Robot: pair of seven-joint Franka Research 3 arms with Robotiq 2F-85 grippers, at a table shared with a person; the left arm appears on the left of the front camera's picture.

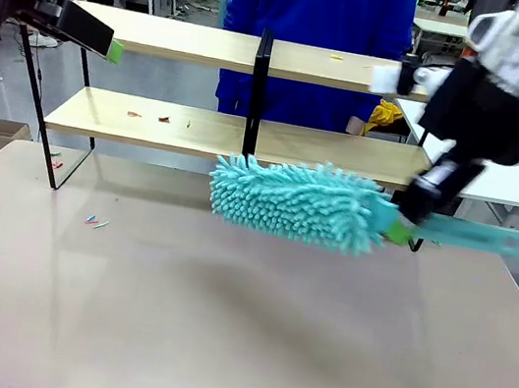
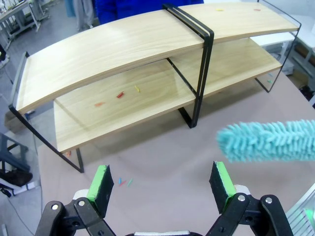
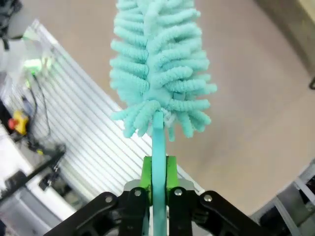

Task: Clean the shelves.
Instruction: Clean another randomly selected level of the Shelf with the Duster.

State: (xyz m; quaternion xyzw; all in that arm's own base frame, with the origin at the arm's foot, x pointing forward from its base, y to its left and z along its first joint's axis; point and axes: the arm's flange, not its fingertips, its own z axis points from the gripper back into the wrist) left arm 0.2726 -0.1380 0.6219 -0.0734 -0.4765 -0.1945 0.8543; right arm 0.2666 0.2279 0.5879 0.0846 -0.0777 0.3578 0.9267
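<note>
Shelves (image 1: 326, 151): stand along the far edge of the worktop (image 1: 214, 346). Small coloured scraps (image 2: 119, 94) lie on the lower board's left half, a few on the upper board's right half, and some on the worktop by the left leg. Right gripper (image 3: 157, 172) is clamped on the handle of a teal chenille duster (image 1: 298, 202), whose head hangs over the worktop just in front of the lower board. Left gripper (image 2: 162, 179): jaws apart, empty, near the upper board's left end. Judgement: no board is fully swept yet; part of the clean remains.
</note>
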